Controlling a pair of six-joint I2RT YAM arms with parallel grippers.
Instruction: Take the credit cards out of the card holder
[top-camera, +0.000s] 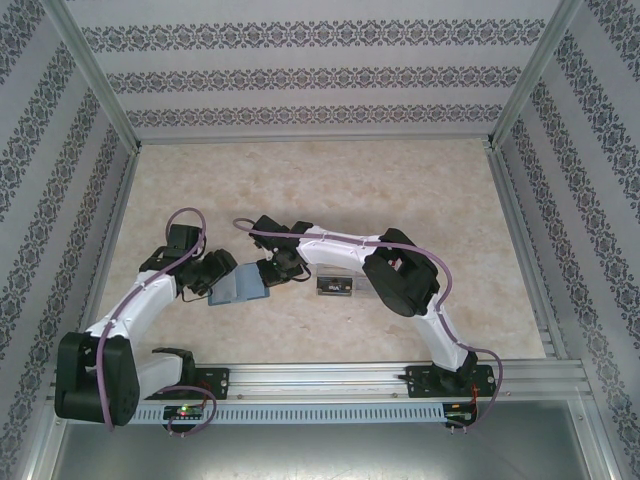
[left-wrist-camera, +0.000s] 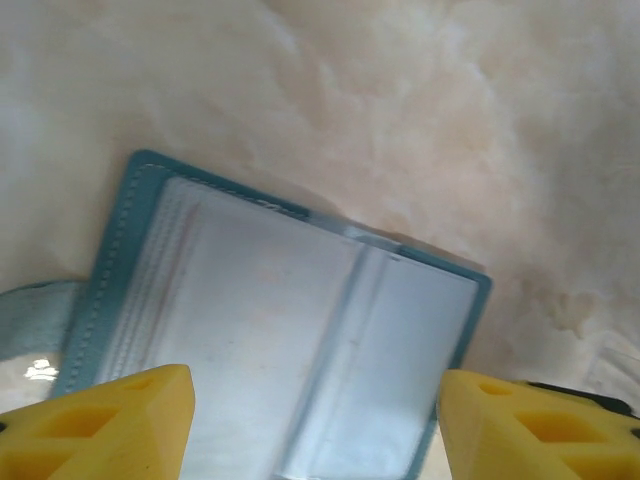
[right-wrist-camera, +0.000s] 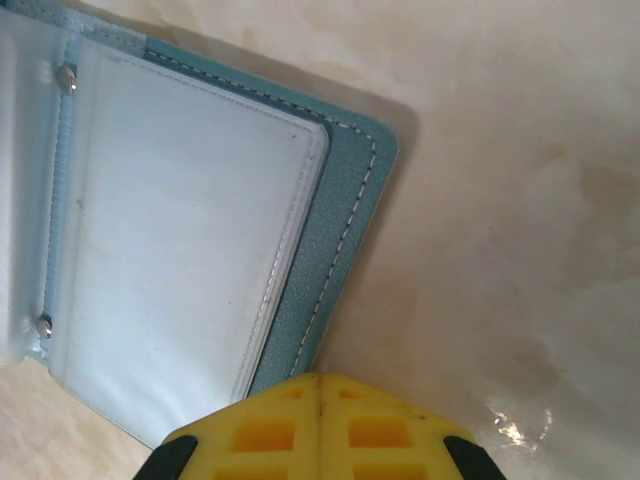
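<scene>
The card holder is lying opened on the table, pale sleeves upward — those in view seem empty. One credit card is lying near it, apparently out. The left gripper is being held open, empty, astride the holder's edge; the right gripper, shut on another edge of it.

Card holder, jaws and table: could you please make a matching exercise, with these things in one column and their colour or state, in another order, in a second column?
Things:
1. holder
2. left jaws
3. right jaws
4. table

Colour or state:
A. shut together
B. marbled beige
C. teal, lying open
D. standing apart

Pairs: 1-C, 2-D, 3-A, 4-B
</scene>
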